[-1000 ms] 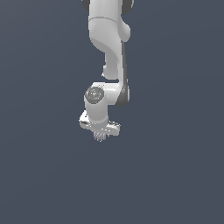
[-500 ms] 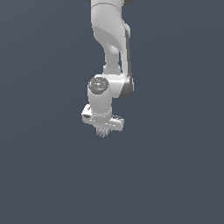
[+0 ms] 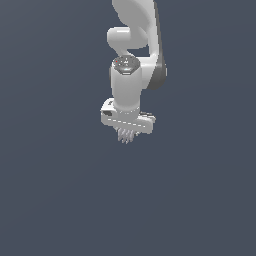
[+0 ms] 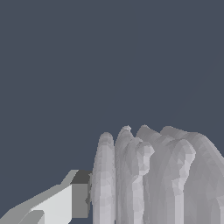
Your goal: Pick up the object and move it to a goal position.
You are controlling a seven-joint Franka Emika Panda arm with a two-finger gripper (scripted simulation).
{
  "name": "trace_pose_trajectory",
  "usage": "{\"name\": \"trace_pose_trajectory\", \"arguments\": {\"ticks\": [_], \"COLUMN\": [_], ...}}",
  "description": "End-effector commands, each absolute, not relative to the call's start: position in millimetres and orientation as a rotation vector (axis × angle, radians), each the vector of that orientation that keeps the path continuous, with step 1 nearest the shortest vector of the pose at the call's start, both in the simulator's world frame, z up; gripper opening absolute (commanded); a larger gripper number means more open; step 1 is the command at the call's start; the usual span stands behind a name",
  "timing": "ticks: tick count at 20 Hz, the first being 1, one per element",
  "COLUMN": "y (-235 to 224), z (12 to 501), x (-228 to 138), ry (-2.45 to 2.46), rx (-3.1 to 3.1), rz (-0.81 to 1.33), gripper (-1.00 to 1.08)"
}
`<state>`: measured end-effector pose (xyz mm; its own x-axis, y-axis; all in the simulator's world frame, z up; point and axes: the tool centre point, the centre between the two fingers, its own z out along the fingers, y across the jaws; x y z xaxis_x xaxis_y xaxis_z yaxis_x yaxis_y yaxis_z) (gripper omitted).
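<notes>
Shifted rightward, pincer (image 3: 128, 134) grips object (image 3: 126, 135) between its fingers.

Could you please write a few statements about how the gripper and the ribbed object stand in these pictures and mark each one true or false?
1. The ribbed object hangs just below the white gripper in the exterior view. True.
2. The object lies on the floor, well apart from the gripper. False: it sits directly under the gripper bar, against it.
3. In the wrist view, a gripper finger touches the side of the ribbed object. True.
4. The object is smooth and round like a ball. False: it shows several thin parallel fins.
5. A second arm is visible in the exterior view. False: only one arm appears.
</notes>
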<state>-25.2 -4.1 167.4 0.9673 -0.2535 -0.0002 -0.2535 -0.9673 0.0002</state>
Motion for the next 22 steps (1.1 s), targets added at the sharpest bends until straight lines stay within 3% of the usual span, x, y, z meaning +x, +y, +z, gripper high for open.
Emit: {"name": "trace_pose_trajectory", "arguments": {"ticks": [1, 22], "y": [8.8, 113.1], "z": [195.3, 418.9], "x": [-32.1, -79.6], "ry": [-0.401, -0.401], "rx": [3.115, 3.114], "rz": [0.001, 0.001], "gripper": [-1.00, -1.00]}}
